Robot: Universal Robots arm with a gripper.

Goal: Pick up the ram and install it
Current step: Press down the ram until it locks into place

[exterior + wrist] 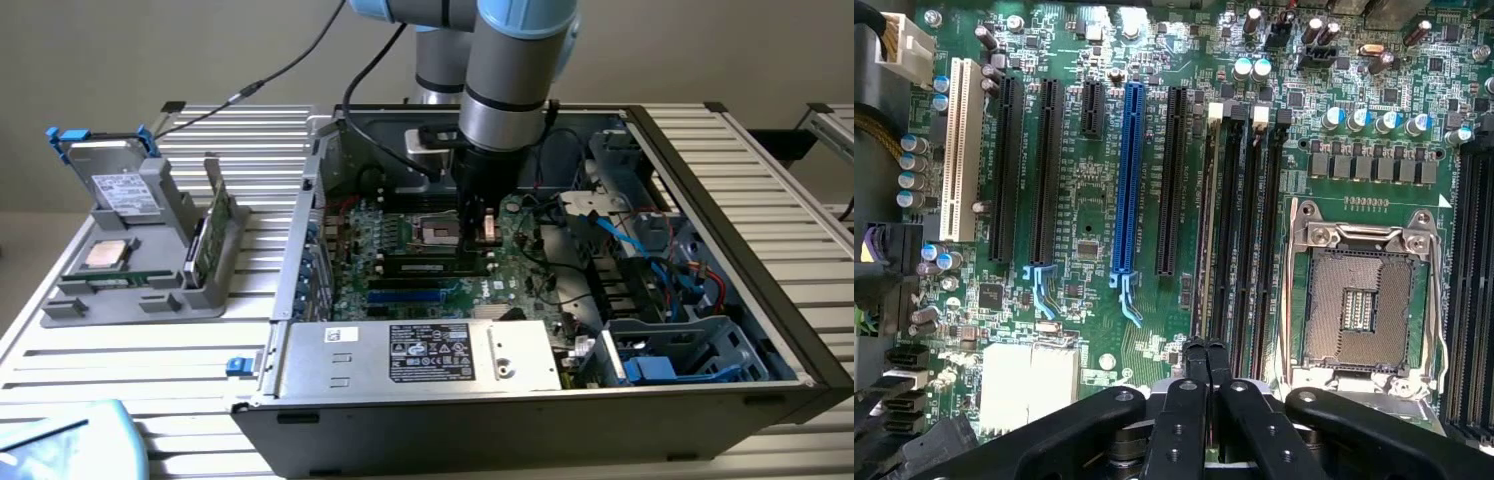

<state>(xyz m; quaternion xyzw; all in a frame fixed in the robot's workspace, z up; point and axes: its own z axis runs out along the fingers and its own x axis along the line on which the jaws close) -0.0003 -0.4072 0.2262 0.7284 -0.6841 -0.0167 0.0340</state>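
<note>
The robot arm (514, 70) reached down into the open computer case (747, 250), which lay on the slatted surface (120, 350). Its hand (1205, 350) hung over the green motherboard (1104, 260), close above the row of long black memory slots (1239, 230) that ran beside the empty processor socket (1359, 300). The two fingers (1194, 370) were pressed together, tip against tip, with no gap between them.

In the wrist view a thin strip (1206, 230) stood edge-on in the slot nearest the black expansion slots, lined up with the closed fingertips. It looked like the ram, already seated, though whether the fingertips touched it or held it could not be told.

In the exterior view a second green stick (212, 215) stood upright in a grey holder (134, 290) on the surface, well apart from the case toward the exterior view's left. A square silver processor (107, 255) lay flat in the same holder, and a drive (123, 190) leaned at its back.

Inside the case, a silver power supply (427, 355) with a black label sat along the near edge, and blue and red cables (667, 260) ran toward the exterior view's right.
</note>
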